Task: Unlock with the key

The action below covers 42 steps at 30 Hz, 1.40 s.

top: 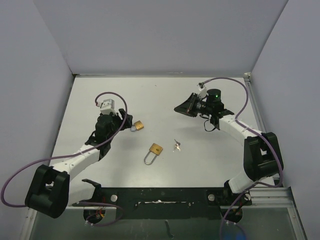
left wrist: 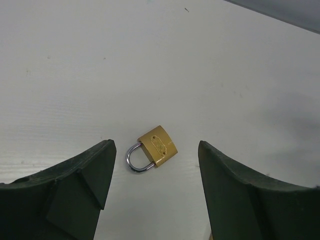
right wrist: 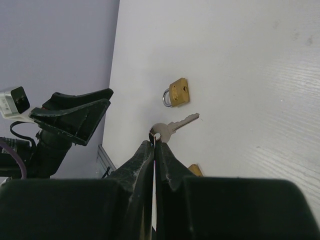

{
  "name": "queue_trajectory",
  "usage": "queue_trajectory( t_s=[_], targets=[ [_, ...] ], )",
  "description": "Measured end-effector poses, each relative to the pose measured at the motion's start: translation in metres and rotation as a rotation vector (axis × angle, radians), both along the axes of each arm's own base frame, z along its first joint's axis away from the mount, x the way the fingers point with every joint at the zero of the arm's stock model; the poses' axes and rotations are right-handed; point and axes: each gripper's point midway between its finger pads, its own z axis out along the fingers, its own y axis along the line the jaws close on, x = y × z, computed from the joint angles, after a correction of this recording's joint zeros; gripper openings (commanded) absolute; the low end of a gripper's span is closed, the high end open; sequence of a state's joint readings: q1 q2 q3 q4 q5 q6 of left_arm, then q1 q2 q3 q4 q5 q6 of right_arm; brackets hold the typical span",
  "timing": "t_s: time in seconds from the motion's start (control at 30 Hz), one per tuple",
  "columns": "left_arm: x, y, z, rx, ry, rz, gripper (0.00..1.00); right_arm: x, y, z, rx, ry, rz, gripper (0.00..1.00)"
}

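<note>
A brass padlock (top: pixel 138 126) with a steel shackle lies on the white table just right of my left gripper (top: pixel 124 122). In the left wrist view it (left wrist: pixel 156 148) lies between and just beyond the open, empty fingers (left wrist: pixel 95 170). A second padlock (top: pixel 155 150) lies mid-table. My right gripper (top: pixel 184 107) hovers at the right. In the right wrist view it (right wrist: pixel 154 142) is shut on the head of a silver key (right wrist: pixel 173 127), whose blade points out toward a padlock (right wrist: pixel 177 93).
A small loose bunch of keys (top: pixel 176 145) lies on the table right of the middle padlock. A brass corner (right wrist: pixel 195 170) peeks beside my right finger. The left gripper (right wrist: pixel 75 117) shows in the right wrist view. Grey walls enclose the table.
</note>
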<state>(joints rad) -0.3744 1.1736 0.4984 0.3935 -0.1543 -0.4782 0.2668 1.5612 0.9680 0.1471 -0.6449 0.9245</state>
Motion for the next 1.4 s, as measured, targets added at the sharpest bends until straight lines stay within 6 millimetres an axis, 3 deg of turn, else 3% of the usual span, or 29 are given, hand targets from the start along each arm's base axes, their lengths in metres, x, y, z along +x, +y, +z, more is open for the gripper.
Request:
queue_trajectory(
  t_s=[0.23, 0.37, 0.5, 0.6, 0.77, 0.93, 1.07, 1.13, 1.17, 1.4],
  targets=[
    [0.002, -0.024, -0.025, 0.024, 0.085, -0.092, 0.67, -0.002, 0.001, 0.000, -0.003, -0.009, 0.018, 0.00],
    [0.004, -0.045, -0.021, 0.028, 0.082, -0.153, 0.66, -0.007, 0.000, -0.011, -0.096, -0.019, 0.056, 0.00],
    [0.004, -0.050, -0.019, 0.033, 0.076, -0.171, 0.67, 0.003, 0.003, -0.024, -0.291, -0.062, 0.104, 0.00],
    [0.003, -0.051, -0.019, 0.040, 0.075, -0.175, 0.67, 0.001, 0.007, -0.045, -0.479, -0.104, 0.175, 0.02],
    [0.003, -0.050, -0.020, 0.053, 0.073, -0.175, 0.67, -0.020, 0.009, -0.088, -0.721, -0.118, 0.327, 0.02],
    [0.003, -0.049, -0.020, 0.064, 0.072, -0.174, 0.67, -0.027, -0.008, -0.118, -0.935, -0.140, 0.416, 0.03],
    [0.004, -0.048, -0.021, 0.074, 0.071, -0.174, 0.67, -0.021, -0.020, -0.120, -1.053, -0.195, 0.431, 0.26],
    [0.004, -0.048, -0.023, 0.078, 0.075, -0.174, 0.67, -0.018, -0.027, -0.120, -1.104, -0.211, 0.429, 0.46],
    [0.004, -0.048, -0.024, 0.080, 0.077, -0.174, 0.67, -0.016, -0.029, -0.120, -1.123, -0.217, 0.426, 0.50],
    [0.004, -0.048, -0.029, 0.086, 0.089, -0.175, 0.67, -0.008, -0.045, -0.118, -1.191, -0.210, 0.372, 0.53]
  ],
)
